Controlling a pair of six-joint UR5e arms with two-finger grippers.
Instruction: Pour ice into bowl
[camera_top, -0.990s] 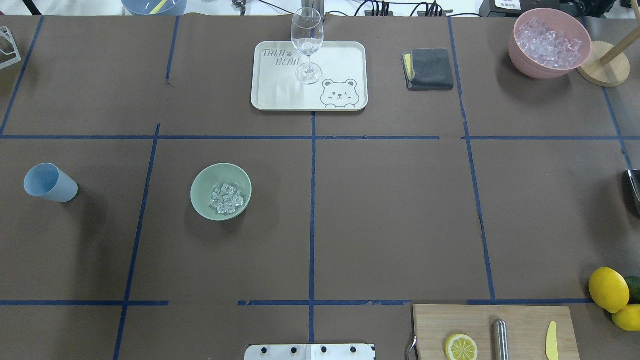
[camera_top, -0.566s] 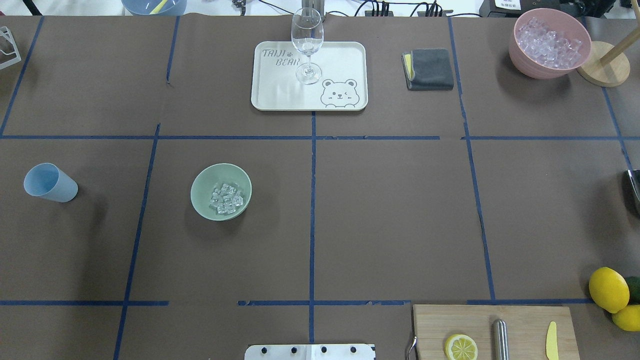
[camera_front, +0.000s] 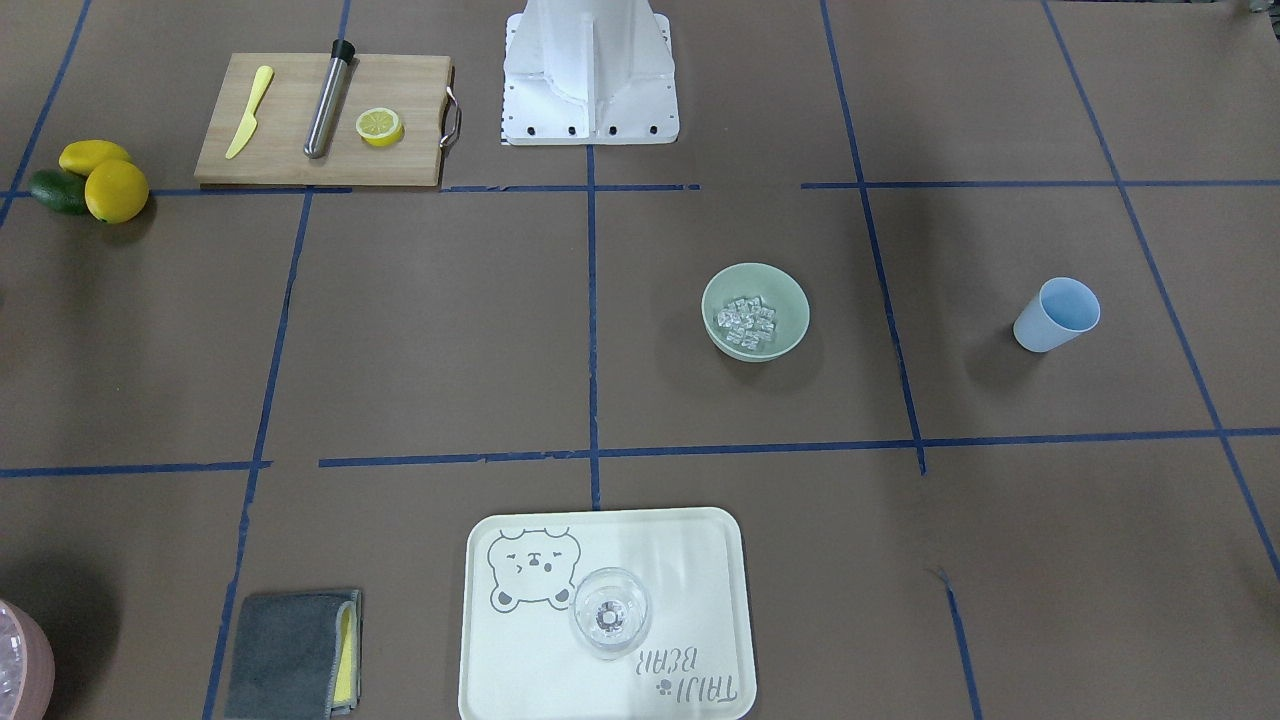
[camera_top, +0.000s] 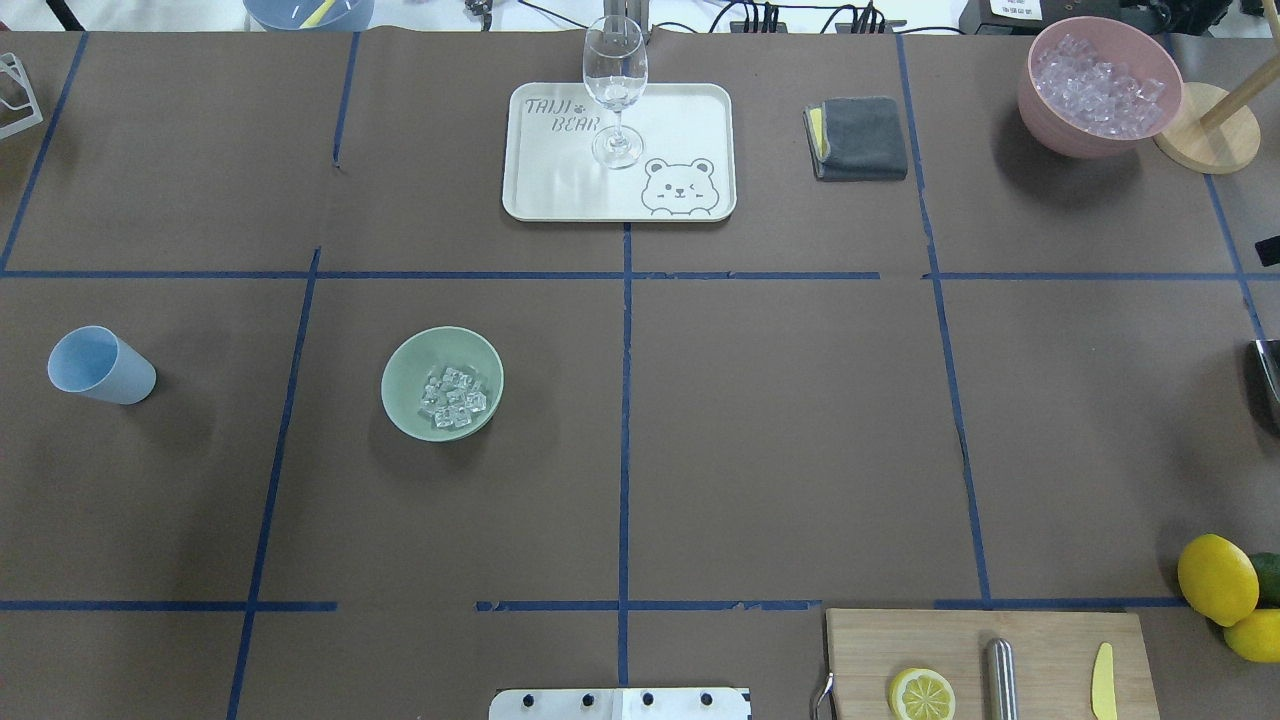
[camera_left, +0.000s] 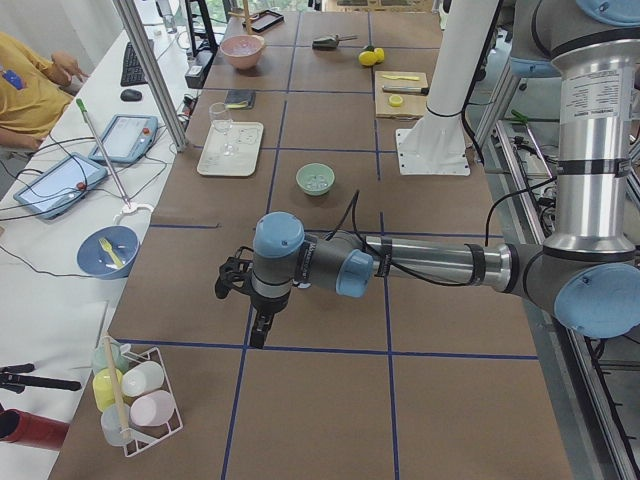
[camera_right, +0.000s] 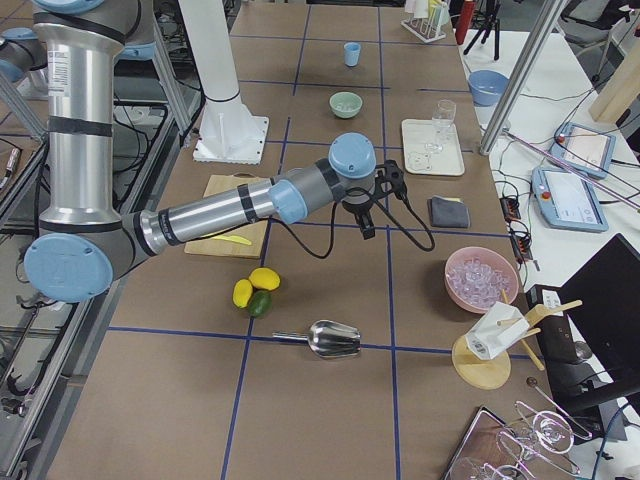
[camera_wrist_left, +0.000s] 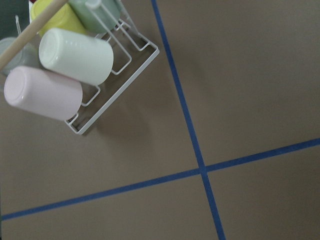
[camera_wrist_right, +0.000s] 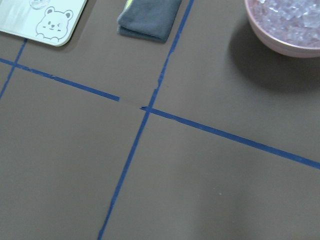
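While bowl holds ice mouth-up, left gripper and right gripper openness is unclear

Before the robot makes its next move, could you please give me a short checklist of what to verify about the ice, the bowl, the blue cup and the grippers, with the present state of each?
1. Ice inside the bowl: ok. The ice lies heaped in the bowl.
2. Bowl upright on the table: ok.
3. Light blue cup set down apart from the bowl: ok; it stands upright and looks empty.
4. No arm above the bowl: ok in the overhead view.
5. Left gripper open or shut: cannot tell, seen only from the side.
6. Right gripper open or shut: cannot tell, same reason.
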